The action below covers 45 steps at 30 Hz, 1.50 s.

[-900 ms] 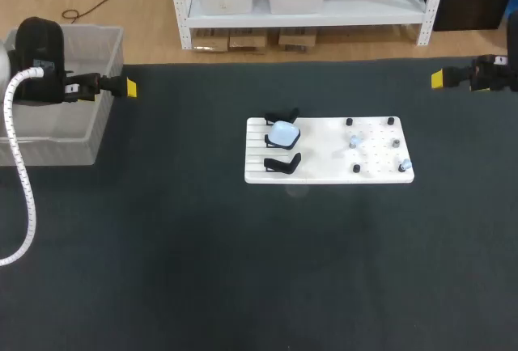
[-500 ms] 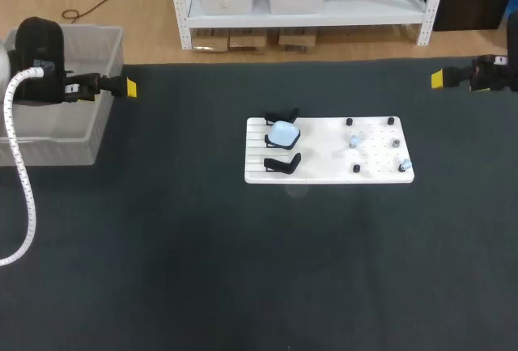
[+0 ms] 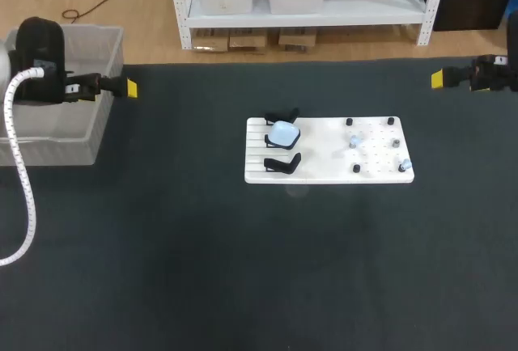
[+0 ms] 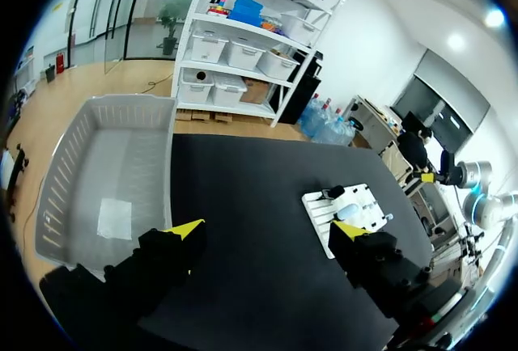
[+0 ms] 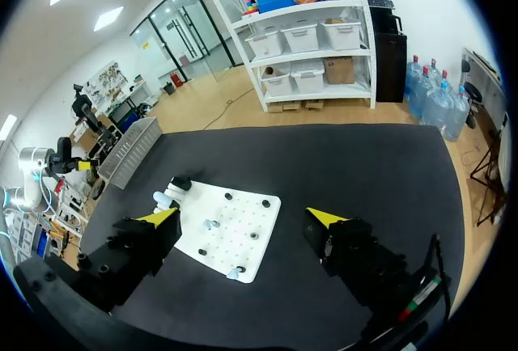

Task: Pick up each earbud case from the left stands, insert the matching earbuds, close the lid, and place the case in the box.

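Counted one white board [image 3: 324, 175] on the table [image 3: 243, 270] and one grey box [image 3: 57, 150] at the table's left edge. Along the board's left edge were three black stands [image 3: 282, 163], and one pale-blue earbud case [image 3: 284, 133] sat on the middle one. The board's right half carried four small black pieces [image 3: 349, 122] and two pale-blue pieces [image 3: 354, 139], too small to identify further.

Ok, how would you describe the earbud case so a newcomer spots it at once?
A white rectangular board lies on the dark table. At its slatted left end stand black holders in a row; the pale blue rounded earbud case sits on the middle one, its neighbours empty.
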### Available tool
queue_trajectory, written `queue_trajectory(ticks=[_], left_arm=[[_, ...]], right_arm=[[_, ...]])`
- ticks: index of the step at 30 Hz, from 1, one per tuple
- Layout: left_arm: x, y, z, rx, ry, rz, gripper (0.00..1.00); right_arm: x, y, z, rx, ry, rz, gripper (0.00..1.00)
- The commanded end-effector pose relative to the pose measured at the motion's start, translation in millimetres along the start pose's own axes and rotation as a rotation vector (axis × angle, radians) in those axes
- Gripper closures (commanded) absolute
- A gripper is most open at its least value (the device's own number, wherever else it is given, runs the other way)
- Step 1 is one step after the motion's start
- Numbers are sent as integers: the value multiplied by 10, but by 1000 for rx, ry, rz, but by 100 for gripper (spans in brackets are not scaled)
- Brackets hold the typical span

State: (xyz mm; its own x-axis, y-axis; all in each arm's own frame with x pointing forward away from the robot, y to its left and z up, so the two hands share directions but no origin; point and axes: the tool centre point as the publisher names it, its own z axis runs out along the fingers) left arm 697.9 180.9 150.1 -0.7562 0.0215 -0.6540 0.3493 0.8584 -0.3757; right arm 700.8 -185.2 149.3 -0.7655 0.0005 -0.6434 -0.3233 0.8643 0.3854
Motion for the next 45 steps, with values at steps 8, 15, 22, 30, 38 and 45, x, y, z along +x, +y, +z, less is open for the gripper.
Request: queue_trajectory(ticks=[8,15,22,30,38,45], left_arm=[[-130,-200,-81,194,-58,233,0],[-297,-365,-131,291,-67,495,0],[-394,-492,-90,357,-24,687,0],[-459,-565,82,410,22,845,0],[-501,-715,223,488,47,935,0],[-412,-769,428,524,50,978,0]], right_arm=[[1,-1,-1,0,0,0,0],[1,-1,-1,0,0,0,0],[1,-1,-1,0,0,0,0],[1,-1,-1,0,0,0,0],[1,-1,-1,0,0,0,0],[1,-1,-1,0,0,0,0]])
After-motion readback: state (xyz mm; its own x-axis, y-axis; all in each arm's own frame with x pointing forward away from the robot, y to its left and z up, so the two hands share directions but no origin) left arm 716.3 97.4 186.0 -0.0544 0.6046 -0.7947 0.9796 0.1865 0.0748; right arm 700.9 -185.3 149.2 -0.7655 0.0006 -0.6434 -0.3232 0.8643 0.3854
